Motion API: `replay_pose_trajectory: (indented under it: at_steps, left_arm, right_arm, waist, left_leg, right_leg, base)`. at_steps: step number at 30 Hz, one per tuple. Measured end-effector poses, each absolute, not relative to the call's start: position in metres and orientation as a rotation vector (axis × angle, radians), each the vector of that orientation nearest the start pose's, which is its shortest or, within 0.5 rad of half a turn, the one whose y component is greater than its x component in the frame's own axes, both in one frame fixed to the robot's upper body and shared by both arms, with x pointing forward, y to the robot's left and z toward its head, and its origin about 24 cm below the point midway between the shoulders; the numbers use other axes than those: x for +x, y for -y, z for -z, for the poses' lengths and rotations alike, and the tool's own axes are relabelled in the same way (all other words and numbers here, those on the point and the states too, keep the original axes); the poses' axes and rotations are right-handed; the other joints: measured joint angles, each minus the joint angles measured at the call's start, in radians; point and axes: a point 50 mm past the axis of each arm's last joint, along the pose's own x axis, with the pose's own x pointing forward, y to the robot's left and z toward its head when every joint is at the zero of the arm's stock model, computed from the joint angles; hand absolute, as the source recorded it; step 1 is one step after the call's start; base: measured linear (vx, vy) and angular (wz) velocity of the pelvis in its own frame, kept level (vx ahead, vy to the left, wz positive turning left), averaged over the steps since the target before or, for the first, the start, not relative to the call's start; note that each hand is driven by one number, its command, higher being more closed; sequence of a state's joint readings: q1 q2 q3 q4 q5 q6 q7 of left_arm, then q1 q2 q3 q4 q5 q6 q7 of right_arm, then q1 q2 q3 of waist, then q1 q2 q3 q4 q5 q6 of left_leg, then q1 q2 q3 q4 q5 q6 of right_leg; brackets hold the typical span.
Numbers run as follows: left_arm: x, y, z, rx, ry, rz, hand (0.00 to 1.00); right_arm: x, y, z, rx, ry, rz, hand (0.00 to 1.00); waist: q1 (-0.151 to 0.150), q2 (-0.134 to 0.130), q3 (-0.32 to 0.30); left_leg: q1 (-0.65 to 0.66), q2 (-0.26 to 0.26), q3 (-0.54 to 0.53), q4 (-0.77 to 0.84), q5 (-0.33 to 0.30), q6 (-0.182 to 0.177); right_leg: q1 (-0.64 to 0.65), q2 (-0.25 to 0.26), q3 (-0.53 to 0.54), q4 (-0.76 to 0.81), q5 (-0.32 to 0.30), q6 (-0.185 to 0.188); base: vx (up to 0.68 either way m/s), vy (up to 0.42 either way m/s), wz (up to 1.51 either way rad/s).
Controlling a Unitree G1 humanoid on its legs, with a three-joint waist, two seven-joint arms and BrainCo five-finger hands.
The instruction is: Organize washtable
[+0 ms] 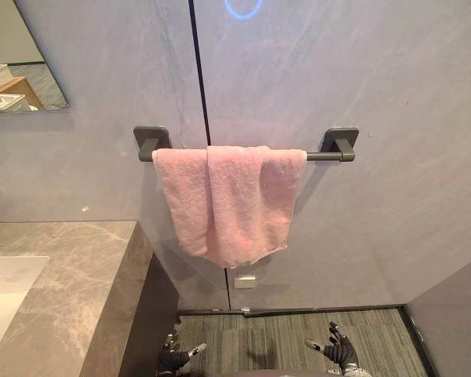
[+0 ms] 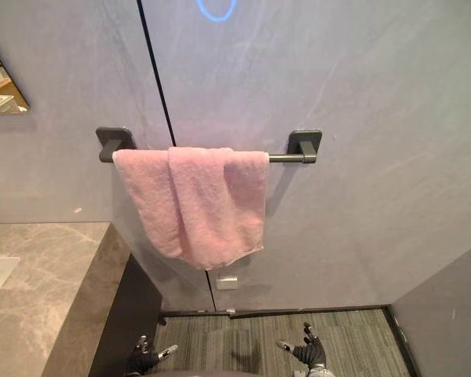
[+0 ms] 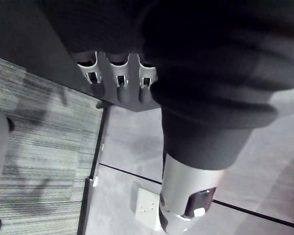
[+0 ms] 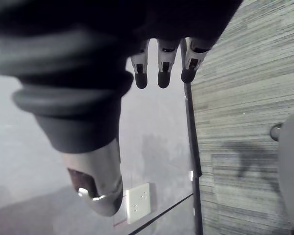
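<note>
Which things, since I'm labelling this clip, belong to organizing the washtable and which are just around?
Job: pink towel over the rail; stone washtable with its sink; left hand and right hand, both open, hanging low.
Just around: mirror; wall socket; carpet.

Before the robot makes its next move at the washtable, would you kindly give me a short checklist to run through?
1. Left hand free: ok, fingers relaxed, holding nothing.
2. Right hand free: ok, fingers relaxed, holding nothing.
3. Pink towel on the towel bar: ok, draped over it in uneven, overlapping folds.
4. Hands near the towel: not ok, both hang low by the floor, well beneath the bar.
5. Whole countertop checked: cannot tell, the picture's edge cuts part of it off.
</note>
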State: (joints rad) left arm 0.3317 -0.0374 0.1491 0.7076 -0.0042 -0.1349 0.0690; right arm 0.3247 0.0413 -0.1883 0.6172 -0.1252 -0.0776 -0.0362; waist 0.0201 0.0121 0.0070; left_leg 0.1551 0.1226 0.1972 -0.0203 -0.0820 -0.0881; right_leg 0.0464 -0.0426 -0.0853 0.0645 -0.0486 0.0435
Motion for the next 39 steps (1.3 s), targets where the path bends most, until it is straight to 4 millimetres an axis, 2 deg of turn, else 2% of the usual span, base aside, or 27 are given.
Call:
replay_pose_trajectory:
  at_steps: [8,16,20,22,23,24,25,26,27,28,29,30,31,32,33,34,35,36,37,38,39]
  left_arm:
    - [0.077,-0.176,0.146,-0.079,-0.912,-0.315,0.0]
    - [0.08,-0.171,0.147,-0.091,-0.917,-0.313,0.0]
    - [0.083,-0.174,0.148,-0.099,-0.917,-0.342,0.0]
    - [0.088,-0.179,0.146,-0.099,-0.9,-0.361,0.0]
    - [0.094,-0.186,0.144,-0.092,-0.88,-0.373,0.0]
    - [0.098,-0.19,0.142,-0.086,-0.867,-0.379,0.0]
    - [0.1,-0.192,0.141,-0.081,-0.861,-0.384,0.0]
    - [0.099,-0.195,0.142,-0.073,-0.865,-0.385,0.0]
    - [0.1,-0.196,0.142,-0.071,-0.867,-0.383,0.0]
    - [0.102,-0.195,0.141,-0.074,-0.865,-0.38,0.0]
    - [0.105,-0.19,0.141,-0.086,-0.862,-0.374,0.0]
    - [0.109,-0.189,0.141,-0.084,-0.859,-0.367,0.0]
    - [0.109,-0.191,0.142,-0.072,-0.863,-0.362,0.0]
    - [0.108,-0.199,0.141,-0.048,-0.863,-0.372,0.0]
    - [0.106,-0.202,0.141,-0.036,-0.865,-0.38,0.0]
    - [0.104,-0.208,0.141,-0.019,-0.871,-0.393,0.0]
    - [0.104,-0.211,0.142,-0.009,-0.88,-0.396,0.0]
    - [0.102,-0.208,0.143,-0.017,-0.89,-0.396,0.0]
    - [0.1,-0.191,0.147,-0.071,-0.91,-0.388,0.0]
    - [0.102,-0.186,0.147,-0.086,-0.906,-0.383,0.0]
    - [0.103,-0.184,0.147,-0.089,-0.902,-0.382,0.0]
  right_arm:
    - [0.094,0.185,0.135,-0.011,-0.874,0.278,0.0]
    - [0.088,0.188,0.14,0.012,-0.905,0.312,0.0]
    - [0.096,0.188,0.138,0.013,-0.886,0.31,0.0]
    - [0.111,0.184,0.135,0.019,-0.853,0.291,0.0]
    - [0.118,0.18,0.133,0.024,-0.837,0.275,0.0]
    - [0.121,0.179,0.133,0.024,-0.833,0.271,0.0]
    - [0.124,0.179,0.131,0.024,-0.823,0.271,0.0]
    - [0.121,0.18,0.132,0.023,-0.831,0.276,0.0]
    - [0.115,0.184,0.134,0.015,-0.845,0.284,0.0]
    - [0.113,0.186,0.134,0.009,-0.852,0.289,0.0]
    - [0.113,0.19,0.134,0.004,-0.854,0.295,0.0]
    - [0.115,0.194,0.133,-0.005,-0.847,0.302,0.0]
    - [0.113,0.195,0.134,-0.007,-0.853,0.306,0.0]
    - [0.107,0.193,0.137,-0.003,-0.874,0.302,0.0]
    - [0.108,0.191,0.137,-0.001,-0.877,0.295,0.0]
    - [0.11,0.188,0.138,0.001,-0.879,0.285,0.0]
    - [0.113,0.191,0.137,-0.008,-0.873,0.283,0.0]
    - [0.117,0.192,0.137,-0.013,-0.869,0.28,0.0]
    - [0.126,0.205,0.132,-0.061,-0.846,0.278,0.0]
    - [0.127,0.216,0.13,-0.091,-0.84,0.289,0.0]
    - [0.125,0.219,0.13,-0.099,-0.847,0.293,0.0]
  waist:
    - [0.006,-0.001,0.003]
    - [0.022,0.001,0.009]
    - [0.026,0.005,0.036]
    - [0.038,-0.002,0.067]
    - [0.052,-0.015,0.085]
    - [0.053,-0.025,0.096]
    - [0.051,-0.039,0.104]
    - [0.045,-0.03,0.112]
    - [0.048,-0.036,0.106]
    - [0.049,-0.024,0.108]
    - [0.049,0.004,0.117]
    - [0.045,-0.001,0.113]
    - [0.045,0.001,0.114]
    - [0.047,-0.03,0.096]
    - [0.048,-0.041,0.089]
    - [0.045,-0.059,0.081]
    - [0.045,-0.072,0.072]
    - [0.049,-0.063,0.071]
    - [0.045,-0.014,0.084]
    - [0.041,0.002,0.089]
    - [0.042,0.007,0.089]
  left_leg:
    - [0.001,0.0,0.002,-0.001,0.0,0.0]
    - [0.003,0.0,0.005,-0.002,0.0,0.0]
    - [0.017,0.007,0.043,-0.005,-0.003,-0.003]
    - [-0.004,0.018,0.081,0.034,-0.019,-0.006]
    - [-0.04,0.031,0.111,0.09,-0.042,-0.009]
    - [-0.076,0.038,0.117,0.132,-0.058,-0.01]
    - [-0.084,0.045,0.114,0.154,-0.067,-0.015]
    - [-0.095,0.055,0.102,0.165,-0.073,-0.022]
    - [-0.091,0.064,0.09,0.162,-0.072,-0.024]
    - [-0.091,0.073,0.078,0.158,-0.071,-0.029]
    - [-0.092,0.098,0.068,0.15,-0.062,-0.042]
    - [-0.09,0.105,0.042,0.149,-0.054,-0.052]
    - [-0.091,0.107,0.022,0.152,-0.048,-0.062]
    - [-0.11,0.118,-0.007,0.167,-0.04,-0.077]
    - [-0.119,0.124,-0.012,0.172,-0.034,-0.089]
    - [-0.133,0.138,-0.025,0.174,-0.025,-0.112]
    - [-0.142,0.159,-0.046,0.157,0.002,-0.139]
    - [-0.142,0.175,-0.047,0.141,0.02,-0.143]
    - [-0.146,0.214,-0.05,0.117,0.067,-0.136]
    - [-0.163,0.228,-0.061,0.112,0.122,-0.126]
    - [-0.175,0.228,-0.065,0.11,0.159,-0.12]
  right_leg:
    - [0.0,0.0,0.001,-0.002,0.0,0.0]
    - [0.0,0.002,0.003,-0.002,0.0,0.0]
    - [-0.014,0.012,0.038,0.016,-0.002,-0.002]
    - [-0.069,0.018,0.061,0.083,-0.02,-0.004]
    - [-0.124,0.004,0.031,0.147,-0.061,-0.004]
    - [-0.162,-0.04,-0.055,0.192,-0.076,-0.002]
    - [-0.17,-0.055,-0.099,0.212,-0.084,0.0]
    - [-0.177,-0.058,-0.122,0.233,-0.088,-0.006]
    - [-0.174,-0.054,-0.134,0.249,-0.094,-0.011]
    - [-0.179,-0.049,-0.136,0.268,-0.096,-0.01]
    - [-0.214,-0.047,-0.121,0.354,-0.119,-0.03]
    - [-0.261,-0.1,-0.096,0.503,-0.174,-0.035]
    - [-0.27,-0.144,-0.062,0.548,-0.188,-0.024]
    - [-0.269,-0.205,0.049,0.536,-0.178,-0.018]
    - [-0.262,-0.216,0.1,0.499,-0.16,-0.011]
    - [-0.242,-0.217,0.182,0.433,-0.139,0.065]
    - [-0.213,-0.192,0.191,0.4,-0.191,0.155]
    - [-0.208,-0.18,0.186,0.385,-0.219,0.16]
    - [-0.206,-0.145,0.149,0.393,-0.242,0.153]
    - [-0.207,-0.132,0.111,0.419,-0.247,0.144]
    - [-0.205,-0.134,0.088,0.436,-0.254,0.134]
  base:
    - [0.0,0.0,0.0]
    - [0.0,0.0,-0.01]
    - [-0.01,-0.003,-0.27]
    - [-0.08,-0.032,-0.6]
    - [-0.11,-0.044,-0.55]
    - [-0.09,-0.048,-0.42]
    - [-0.04,-0.056,-0.04]
    - [0.02,-0.109,0.2]
    - [0.03,-0.123,0.24]
    - [0.06,-0.127,0.26]
    - [0.07,-0.131,0.39]
    - [0.08,-0.145,0.49]
    - [0.13,-0.297,0.62]
    - [0.11,-0.336,0.45]
    - [0.12,-0.512,0.43]
    - [0.07,-0.422,0.39]
    - [0.06,-0.524,0.3]
    - [0.0,-0.477,0.27]
    - [-0.03,-0.439,0.37]
    - [-0.06,-0.304,0.59]
    - [-0.09,-0.342,1.03]
